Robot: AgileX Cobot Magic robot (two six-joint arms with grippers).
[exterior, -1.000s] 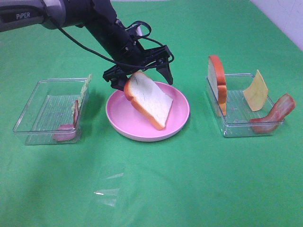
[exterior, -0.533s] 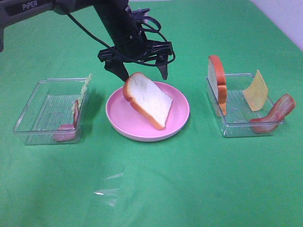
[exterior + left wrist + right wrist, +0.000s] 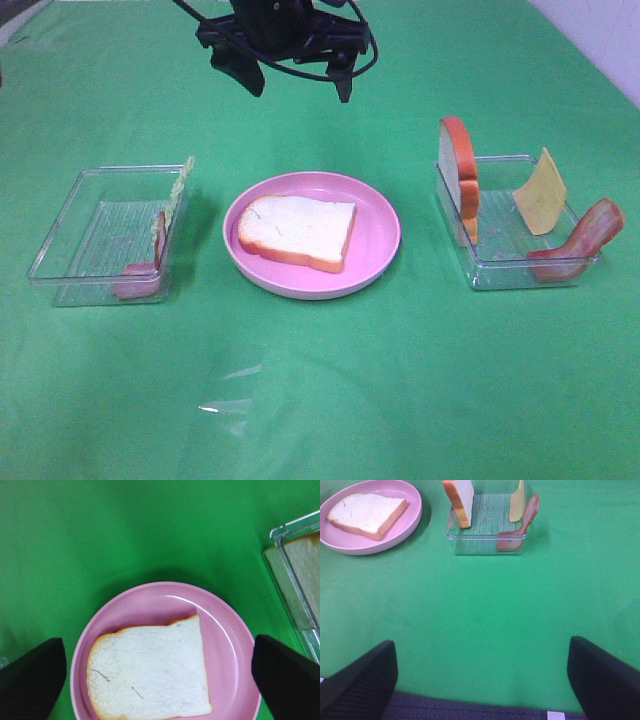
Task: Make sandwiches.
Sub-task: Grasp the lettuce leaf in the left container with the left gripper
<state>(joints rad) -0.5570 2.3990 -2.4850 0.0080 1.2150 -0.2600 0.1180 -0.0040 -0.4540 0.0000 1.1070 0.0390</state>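
A green worktop (image 3: 400, 400) fills every view. On it stand two clear trays well apart, the left tray (image 3: 60, 262) and the right tray (image 3: 500, 272), with a round pink plate (image 3: 383, 240) between them.

The left tool (image 3: 297, 85) hangs in the air over the far side of the worktop, beyond the plate. Its jaws are spread wide and hold nothing. The right tool (image 3: 480, 680) appears only in its own wrist camera. There its two dark fingers are set wide apart over bare green at the near side, gripping nothing.

One bread slice (image 3: 297, 230) lies flat in the middle of the plate, white face up and rounded top to the left. The left wrist camera looks straight down on it and shows thin dark lines on its face most clearly, plus one corner of a tray.

A second bread slice (image 3: 458, 175) stands on edge at the left end of the right tray. A bacon strip (image 3: 580, 243) leans over that tray's near right corner, and a cheese square (image 3: 541, 192) leans at its far right. The right wrist camera shows this tray and the plate together.

Only the high camera takes in the left tray, where a pale lettuce leaf (image 3: 181, 185) stands along the right wall. A smaller bacon piece (image 3: 150, 262) sits in that tray's near right corner
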